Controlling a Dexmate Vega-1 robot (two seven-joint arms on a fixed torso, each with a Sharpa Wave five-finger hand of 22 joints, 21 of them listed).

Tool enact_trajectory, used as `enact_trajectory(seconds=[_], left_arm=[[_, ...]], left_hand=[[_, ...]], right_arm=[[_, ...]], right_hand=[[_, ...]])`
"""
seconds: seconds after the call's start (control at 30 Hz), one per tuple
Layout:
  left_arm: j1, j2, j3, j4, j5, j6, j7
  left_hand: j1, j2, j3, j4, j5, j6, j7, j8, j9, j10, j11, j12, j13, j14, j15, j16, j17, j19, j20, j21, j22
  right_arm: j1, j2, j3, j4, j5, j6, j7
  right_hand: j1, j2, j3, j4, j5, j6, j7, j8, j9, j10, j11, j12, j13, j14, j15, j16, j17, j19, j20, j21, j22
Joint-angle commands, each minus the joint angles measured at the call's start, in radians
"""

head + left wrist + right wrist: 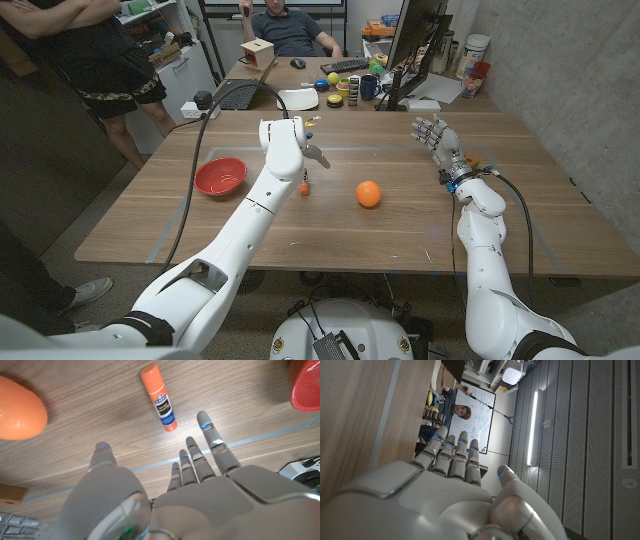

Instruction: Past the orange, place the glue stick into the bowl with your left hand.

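left hand point(290, 140) hangs over the glue stick point(159, 396), fingers point(212, 440) spread and holding nothing, ready for a pickup.

the glue stick lies on its side on the wooden table point(400, 225), just under and beyond the fingertips in the left wrist view, not yet touched. the orange point(369, 193) sits near it, toward the robot's right, while the red bowl point(220, 176) waits on the other side, farther to the robot's left. the hand seems poised above so the fingers can close down around the stick. the right hand point(435, 137) stands well apart at the table's far right, fingers apart and empty, apparently parked out of the way.
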Motion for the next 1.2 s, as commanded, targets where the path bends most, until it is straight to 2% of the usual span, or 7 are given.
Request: enact_trajectory(seconds=[0.03,0.13,0.37,0.4,0.5,0.77,1.2], left_arm=[[-0.011,-0.046,-0.017,0.046,0.086,-0.013,-0.087],[-0.016,-0.045,0.005,0.059,0.147,-0.014,-0.095],[-0.05,-0.067,0.008,0.129,0.204,-0.032,-0.179],[-0.051,-0.069,0.011,0.134,0.215,-0.03,-0.176],[-0.072,-0.081,0.017,0.179,0.237,-0.036,-0.204],[-0.088,-0.134,0.004,0.263,0.332,-0.086,-0.215],[-0.145,-0.137,0.101,0.402,0.416,-0.039,-0.195]], left_hand=[[-0.009,0.005,-0.019,0.005,0.003,0.019,0.048,0.013,0.003,0.03,0.039,0.011,0.002,0.027,0.023,0.009,0.004,0.036,0.004,0.008,0.0],[-0.024,0.007,-0.033,0.013,0.002,0.048,0.087,0.02,0.003,0.053,0.049,0.015,0.002,0.041,0.031,0.009,0.004,0.052,0.002,0.004,-0.001],[-0.03,0.01,-0.043,0.015,0.001,0.062,0.111,0.021,0.002,0.08,0.059,0.02,0.002,0.064,0.035,0.014,0.003,0.066,0.003,0.001,-0.001],[-0.032,0.01,-0.047,0.016,0.001,0.05,0.127,0.015,0.003,0.082,0.069,0.019,0.002,0.067,0.037,0.013,0.002,0.069,0.003,-0.001,-0.001],[-0.033,0.011,-0.051,0.017,0.001,0.05,0.14,0.013,0.003,0.081,0.08,0.016,0.002,0.069,0.047,0.012,0.002,0.077,0.004,-0.002,-0.001],[-0.031,0.015,-0.057,0.016,0.002,0.062,0.151,0.015,0.004,0.103,0.078,0.019,0.002,0.096,0.044,0.017,0.0,0.095,-0.007,-0.003,-0.001],[0.061,0.057,-0.026,-0.015,0.012,0.083,0.15,0.018,0.004,0.111,0.055,0.012,0.003,0.107,0.02,0.009,-0.002,0.093,-0.022,-0.019,0.001]], right_arm=[[-0.005,-0.001,0.005,-0.003,0.009,0.011,0.008],[-0.004,-0.002,0.005,0.001,0.009,0.015,0.008],[-0.003,-0.004,0.01,0.006,0.015,0.02,0.01],[-0.002,-0.004,0.011,0.009,0.017,0.021,0.012],[0.002,-0.007,0.014,0.024,0.022,0.033,0.017],[0.026,-0.021,0.025,0.087,0.039,0.069,0.035],[0.083,-0.051,0.054,0.22,0.078,0.137,0.089]], right_hand=[[-0.007,0.002,0.0,0.006,0.004,0.008,0.002,0.008,0.006,0.01,0.001,0.007,0.001,0.011,0.0,0.007,0.001,0.009,-0.001,-0.004,0.005],[-0.007,0.002,0.0,0.006,0.004,0.008,0.001,0.008,0.006,0.011,-0.002,0.007,0.001,0.012,-0.001,0.007,0.001,0.009,-0.001,-0.004,0.005],[-0.008,0.002,-0.001,0.007,0.004,0.008,0.002,0.008,0.006,0.011,-0.001,0.007,0.001,0.013,-0.002,0.008,0.001,0.01,-0.001,-0.005,0.005],[-0.008,0.002,-0.001,0.007,0.004,0.009,0.002,0.008,0.006,0.011,-0.001,0.007,0.001,0.014,-0.002,0.008,0.001,0.01,-0.001,-0.005,0.005],[-0.009,0.002,-0.001,0.007,0.004,0.009,0.001,0.008,0.006,0.011,-0.001,0.007,0.001,0.014,-0.002,0.008,0.001,0.009,-0.001,-0.006,0.005],[-0.01,0.002,-0.002,0.008,0.005,0.008,0.001,0.008,0.006,0.012,-0.002,0.007,0.001,0.014,-0.003,0.007,0.001,0.009,-0.002,-0.007,0.005],[-0.015,-0.004,-0.006,0.01,0.005,0.009,0.001,0.008,0.006,0.014,-0.001,0.008,0.001,0.015,-0.004,0.007,0.001,0.008,-0.004,-0.011,0.005]])
